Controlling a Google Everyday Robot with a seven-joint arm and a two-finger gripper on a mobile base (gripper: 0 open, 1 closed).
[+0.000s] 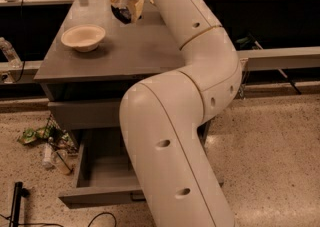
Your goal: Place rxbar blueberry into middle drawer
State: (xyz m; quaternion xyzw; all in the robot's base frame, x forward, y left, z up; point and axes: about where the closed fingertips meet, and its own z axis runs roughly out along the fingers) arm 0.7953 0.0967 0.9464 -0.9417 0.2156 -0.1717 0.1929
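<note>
My gripper (126,12) hangs above the back of the grey cabinet top (130,53), to the right of the bowl. Its pale fingers (136,7) are shut on a small dark glossy bar, the rxbar blueberry (120,13), held well above the surface. The middle drawer (100,171) stands pulled open low at the front of the cabinet. Its flat grey floor shows and nothing can be seen in it. My big white arm (170,141) covers the drawer's right half and most of its front handle.
A cream bowl (83,36) sits on the left of the cabinet top. A shut drawer front (85,113) lies above the open one. Litter and a bottle (47,146) lie on the floor to the left, with a black pole and cable (17,203) at the bottom left.
</note>
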